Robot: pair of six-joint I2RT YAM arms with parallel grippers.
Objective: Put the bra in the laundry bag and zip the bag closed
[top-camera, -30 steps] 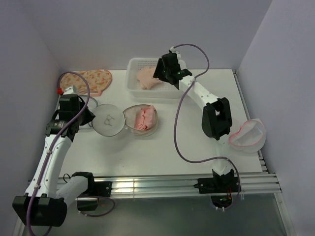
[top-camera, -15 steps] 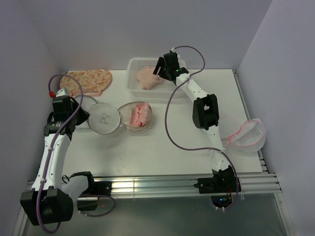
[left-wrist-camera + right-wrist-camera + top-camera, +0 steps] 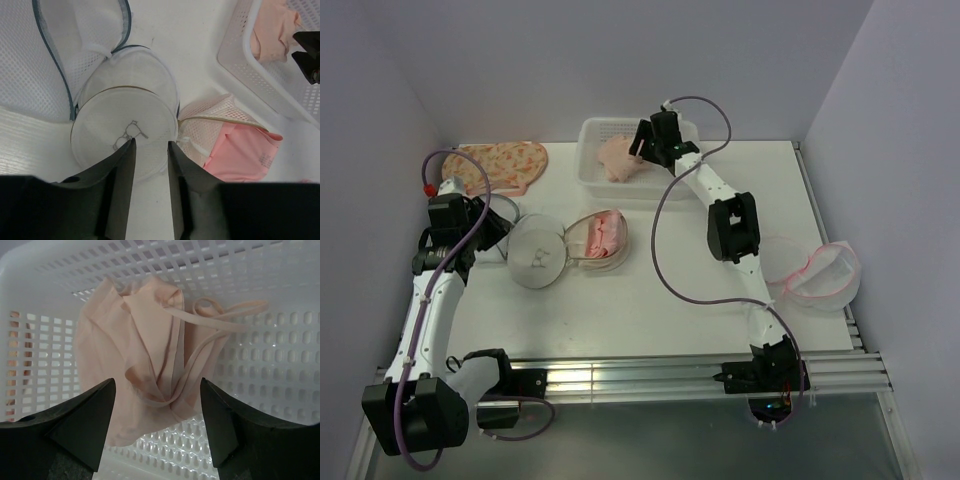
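Left jaws have parted over the laundry bag (image 3: pixel 120 112) on the white, lilac-walled table (image 3: pixel 650 300); right jaws gape empty.

1. The laundry bag (image 3: pixel 125 125) is translucent white mesh with a tan rim and a small black line drawing.
2. The bra (image 3: pixel 245 155) is pink.
3. The basket (image 3: pixel 280 390) is white, and its garment (image 3: pixel 145 340) is pale peach.
4. The cloth (image 3: pixel 505 162) is cream with an orange-red print.
5. The counter (image 3: pixel 720 290) is white.
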